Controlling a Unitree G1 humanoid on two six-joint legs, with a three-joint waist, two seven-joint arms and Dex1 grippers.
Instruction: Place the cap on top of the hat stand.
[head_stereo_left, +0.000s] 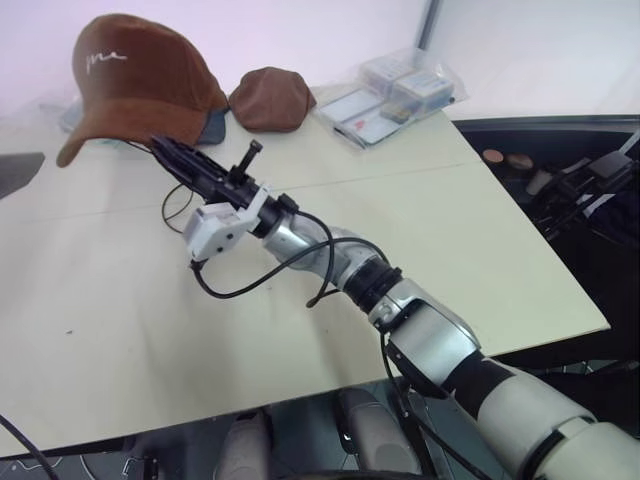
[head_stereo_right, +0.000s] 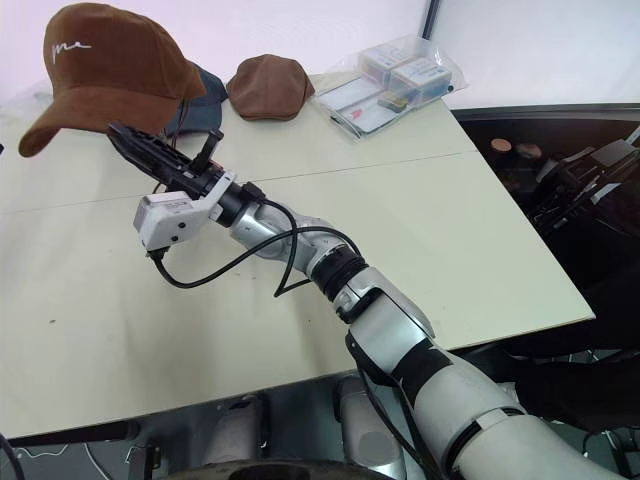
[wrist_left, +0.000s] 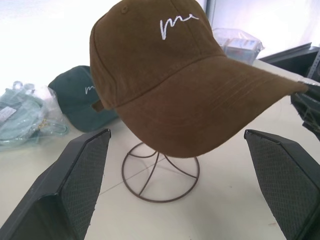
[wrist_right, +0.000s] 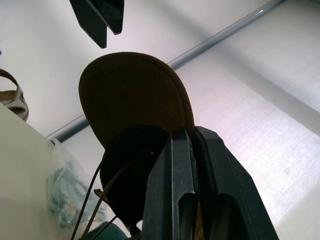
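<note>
Pale cream tabletop (head_stereo_left: 120, 330) fills the scene, with a bright white wall behind it. At the far left of the table, the cap (head_stereo_left: 140, 75), brown suede with small white cursive script on its front, sits on top of the hat stand (wrist_left: 160, 172). Its crown covers the stand's dome, so only the thin wire stem and round ring base show beneath it. The brim points toward the robot's left and slightly downward.

At the edge of the cap's brim is the right gripper (head_stereo_left: 170, 152), angled upward. Its two black fingers lie almost together with only a thin gap between them, and they pinch the edge of the brim. The left gripper (wrist_left: 180, 165) faces the stand from the side, its fingers spread wide apart and empty, well clear of the cap.

Behind the stand lies a navy-blue cap (wrist_left: 80, 97), then a plainer brown cap (head_stereo_left: 272, 98). A clear plastic bag of small packets (head_stereo_left: 395, 95) rests farther right.

Judging by how the cap tilts, still held by its brim, the placing is not finished. The sound move now is to finish settling the cap, then open the right gripper and draw it away from the brim slowly, so no finger snags the fabric or nudges the light wire stand.
</note>
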